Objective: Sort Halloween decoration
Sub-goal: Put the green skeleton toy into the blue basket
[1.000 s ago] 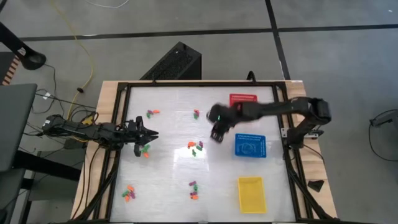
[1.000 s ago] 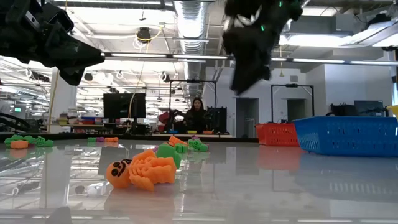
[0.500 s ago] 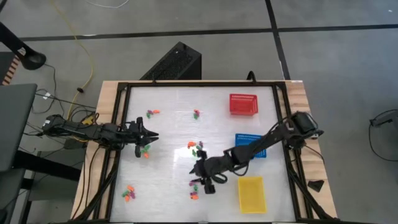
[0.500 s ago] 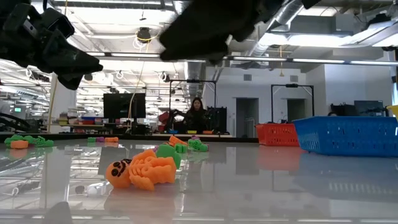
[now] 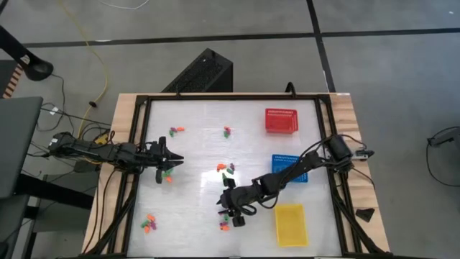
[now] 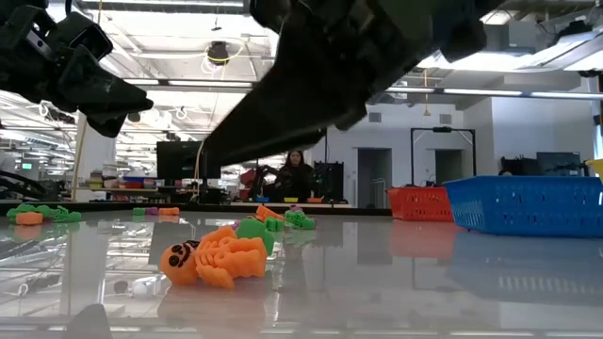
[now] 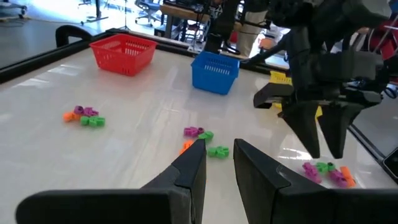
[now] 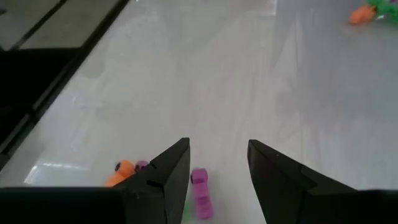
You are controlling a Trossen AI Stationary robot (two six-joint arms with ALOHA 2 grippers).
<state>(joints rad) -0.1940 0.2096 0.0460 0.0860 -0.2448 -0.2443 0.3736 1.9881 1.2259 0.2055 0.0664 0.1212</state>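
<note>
Item: small moulded plastic Halloween trinkets in orange, green and purple, scattered in loose clusters over the glossy white table (image 5: pixel 194 194). One cluster of purple, green and orange pieces (image 5: pixel 224 219) is found near the front edge, directly under the right gripper (image 5: pixel 231 216); a second, the central cluster (image 5: pixel 227 170), lies mid-table; a third (image 5: pixel 150 223) is at the front left; smaller groups are seen toward the far side. A purple trinket (image 8: pixel 201 191) is framed between the right gripper's fingers, which are part open, nothing held, with an orange piece (image 8: pixel 120 170) just beside. The left gripper (image 5: pixel 175 157) is parked over the table's left side, fingers narrowly parted, nothing between them. Receptacles noted: red mesh basket (image 5: pixel 281 120), blue mesh basket (image 5: pixel 290 168), yellow tray (image 5: pixel 290 224), all on the right. Handling, judged: pieces are likely very light, rigid and prone to skidding on the slick top; a grip across the narrow body of the purple piece is advised, taken singly, clear of its neighbours.
</note>
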